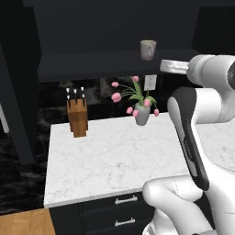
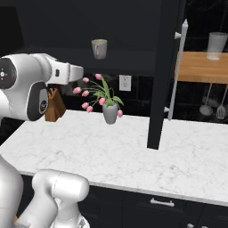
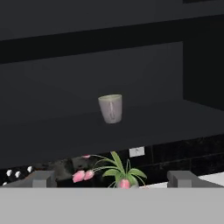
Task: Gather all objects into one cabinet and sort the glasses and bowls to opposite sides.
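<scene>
A grey-beige mug (image 1: 148, 49) (image 2: 99, 48) (image 3: 110, 108) stands upright on the bottom board of the open black cabinet (image 1: 101, 64). The cabinet's tall door (image 2: 164, 75) with its white bar handle (image 2: 177, 71) hangs open, edge-on, at the right. My gripper (image 3: 111, 179) is open, with its two fingertips (image 3: 38, 178) far apart and nothing between them. It hovers in front of the cabinet, short of the mug and a little below it. My white hand (image 1: 173, 65) (image 2: 73, 71) points toward the cabinet. The orange mugs and the dark bowl are out of view.
A grey vase of pink tulips (image 1: 141, 112) (image 2: 109, 111) and a wooden knife block (image 1: 77, 117) stand at the back of the white marble counter (image 1: 114, 160). Black drawers (image 1: 124, 200) sit below. A glass (image 2: 217, 44) rests on a wooden shelf at the right, with ladles (image 2: 207, 104) hanging under it.
</scene>
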Controlling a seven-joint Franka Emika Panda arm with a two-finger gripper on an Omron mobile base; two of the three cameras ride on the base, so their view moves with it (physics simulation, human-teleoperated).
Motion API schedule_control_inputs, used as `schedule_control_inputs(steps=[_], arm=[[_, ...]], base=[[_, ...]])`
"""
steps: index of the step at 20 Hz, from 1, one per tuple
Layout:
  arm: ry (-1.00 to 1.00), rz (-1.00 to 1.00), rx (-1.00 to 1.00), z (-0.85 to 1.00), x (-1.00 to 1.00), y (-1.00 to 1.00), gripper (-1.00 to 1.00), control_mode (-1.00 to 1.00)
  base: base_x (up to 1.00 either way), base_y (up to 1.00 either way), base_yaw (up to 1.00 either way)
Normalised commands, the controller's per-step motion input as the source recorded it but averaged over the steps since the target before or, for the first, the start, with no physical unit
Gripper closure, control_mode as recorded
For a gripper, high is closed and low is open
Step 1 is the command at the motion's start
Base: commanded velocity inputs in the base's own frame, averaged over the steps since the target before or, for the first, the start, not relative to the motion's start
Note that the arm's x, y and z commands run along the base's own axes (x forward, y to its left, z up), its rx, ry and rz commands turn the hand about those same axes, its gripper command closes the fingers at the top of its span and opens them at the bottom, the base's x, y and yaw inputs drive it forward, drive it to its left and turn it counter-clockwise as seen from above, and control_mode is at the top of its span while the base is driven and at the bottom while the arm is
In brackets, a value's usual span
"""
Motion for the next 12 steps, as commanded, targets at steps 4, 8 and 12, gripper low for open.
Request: schedule_control_inputs(steps=[4,8,12], arm=[[0.01,0.0,0.0,0.0,0.45,0.0,-1.0,-1.0],[0.05,0.01,0.0,0.0,0.46,-0.02,-1.0,-1.0],[0.02,0.0,0.0,0.0,0.41,-0.01,-1.0,-1.0]], base=[[0.0,0.0,0.0],[0.0,0.0,0.0],[0.0,0.0,0.0]])
